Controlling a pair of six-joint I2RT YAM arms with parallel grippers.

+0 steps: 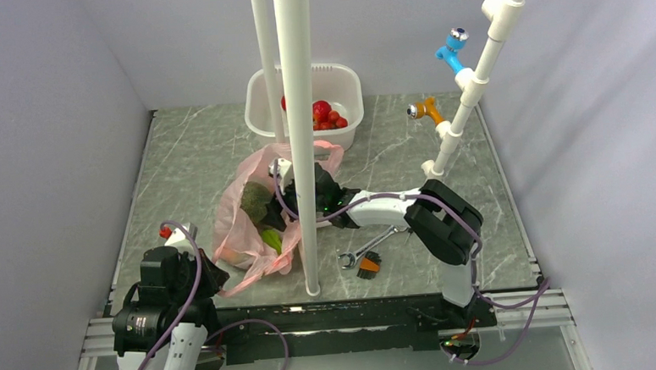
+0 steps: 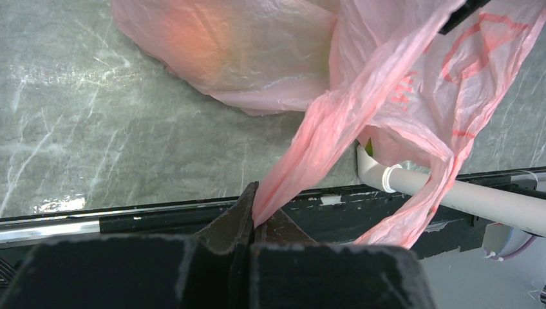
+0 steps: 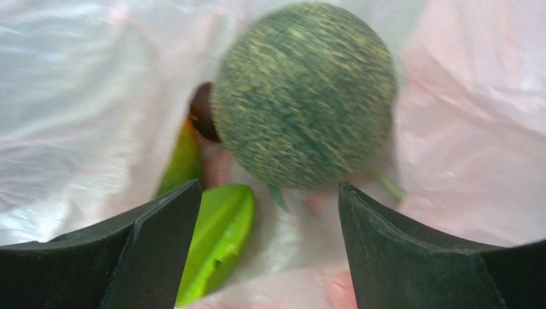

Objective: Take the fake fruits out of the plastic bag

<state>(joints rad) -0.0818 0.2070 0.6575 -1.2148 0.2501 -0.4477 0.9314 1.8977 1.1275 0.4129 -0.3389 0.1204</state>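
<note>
Grey marbled table (image 1: 188, 158). Far centre: a white tub (image 1: 257, 104). Just left of centre: a crumpled pink plastic bag (image 1: 233, 220). Near, right of centre: a metal wrench (image 1: 364, 249), with an orange-handled tool (image 1: 368, 268) just beside it on its near side.

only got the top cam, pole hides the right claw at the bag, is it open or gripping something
Observer: The right claw is open, jaws wide, nothing between them.
Operator: whats ahead of it
Observer: A dull-green ball sits just past the fingertips, inside the bag.
Operator: and the other arm, does it have the bag
Observer: Yes, the left claw is shut on a twisted strip of the bag.
</note>
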